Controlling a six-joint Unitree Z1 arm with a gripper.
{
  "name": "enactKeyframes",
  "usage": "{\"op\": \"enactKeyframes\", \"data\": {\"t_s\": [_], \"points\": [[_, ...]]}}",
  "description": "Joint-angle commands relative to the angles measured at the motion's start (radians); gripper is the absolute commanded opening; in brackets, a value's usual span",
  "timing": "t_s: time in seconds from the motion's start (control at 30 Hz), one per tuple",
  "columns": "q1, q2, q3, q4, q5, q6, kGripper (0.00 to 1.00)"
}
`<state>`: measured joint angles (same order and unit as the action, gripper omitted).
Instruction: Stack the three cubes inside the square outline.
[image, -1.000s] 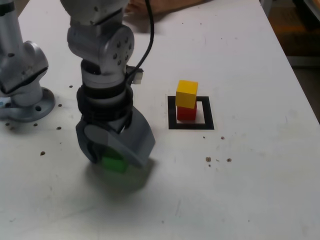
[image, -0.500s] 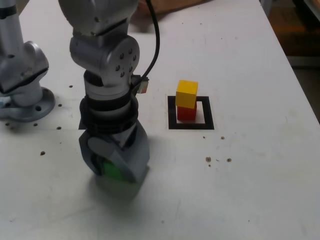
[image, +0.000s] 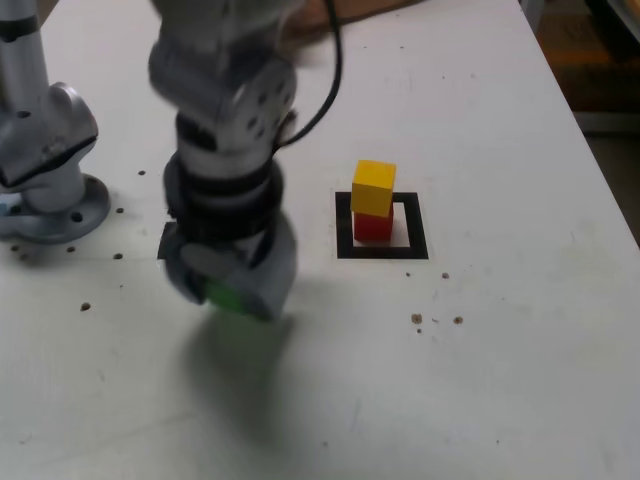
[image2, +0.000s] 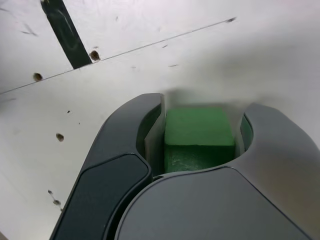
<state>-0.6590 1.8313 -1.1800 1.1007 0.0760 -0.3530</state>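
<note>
Grey metal gripper (image2: 200, 135) squeezes small green cube (image2: 199, 135), now up off the white table (image: 520, 340) | yellow cube (image: 374, 187) sits on red cube (image: 373, 224) inside black tape square (image: 422, 240) | green goes on top next
</note>
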Motion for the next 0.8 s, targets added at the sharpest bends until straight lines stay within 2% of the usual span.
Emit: {"op": "enactKeyframes", "data": {"t_s": [0.0,0.1,0.23,0.4,0.77], "points": [[0.011,-0.016,-0.112,0.184,0.018,0.005,0.02],[0.031,-0.023,-0.221,0.257,0.036,0.025,0.01],[0.068,-0.024,-0.319,0.299,0.042,0.062,0.01],[0.139,-0.023,-0.401,0.313,0.036,0.129,0.01],[0.340,0.006,-0.467,0.308,-0.008,0.315,0.01]]}}
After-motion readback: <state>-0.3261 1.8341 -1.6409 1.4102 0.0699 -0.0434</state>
